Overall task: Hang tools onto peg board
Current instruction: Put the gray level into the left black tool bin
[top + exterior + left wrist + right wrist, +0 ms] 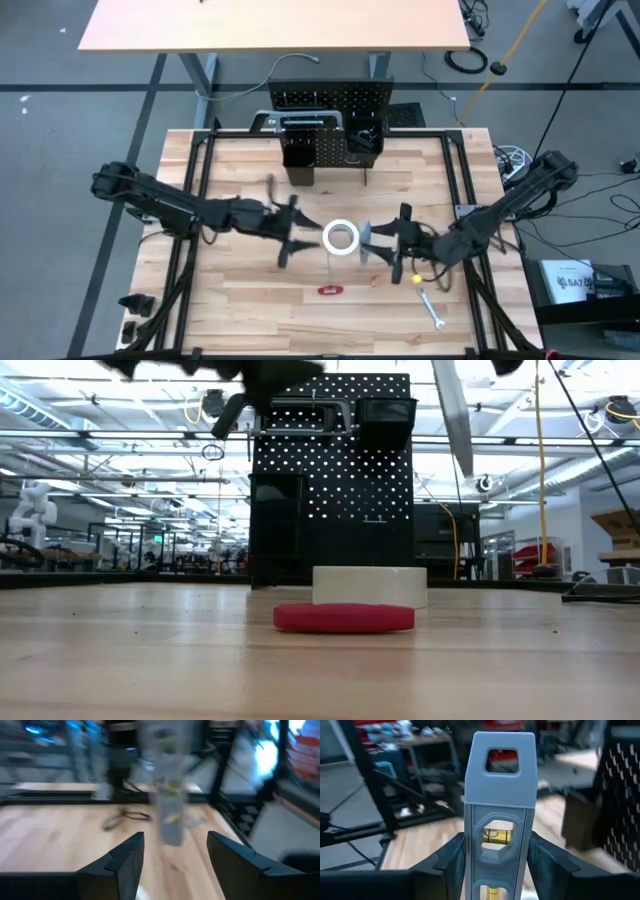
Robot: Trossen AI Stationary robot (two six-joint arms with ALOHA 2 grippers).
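No writing I can read anywhere but some large letters on the white sign at the lower right of the high view. There's embossed lettering on the level's (499, 820) web below the vial, too small to make out.

Right gripper (497, 865) is clamped on the level: grey-silver bar, tapered end with a rectangular hang hole, yellow bubble vial in a cut-out window. It's held off the table; in the low view it shows as a slim pale bar (452, 415) slanting down from the top edge just right of the peg board (335, 480).

Left gripper (175, 865) has its fingers spread with nothing between them. It hovers just left of the white tape roll (340, 238), which lies flat near the table's middle, between the two grippers.

The peg board stands upright at the far edge, black perforated metal, with two black box bins (300, 160) on its face.

Red-handled tool (330, 290) lies flat on the butcher-block wood table (240, 300), nearer the front than the tape. Small wrench (431, 311), thin bright metal, lies toward the front right.
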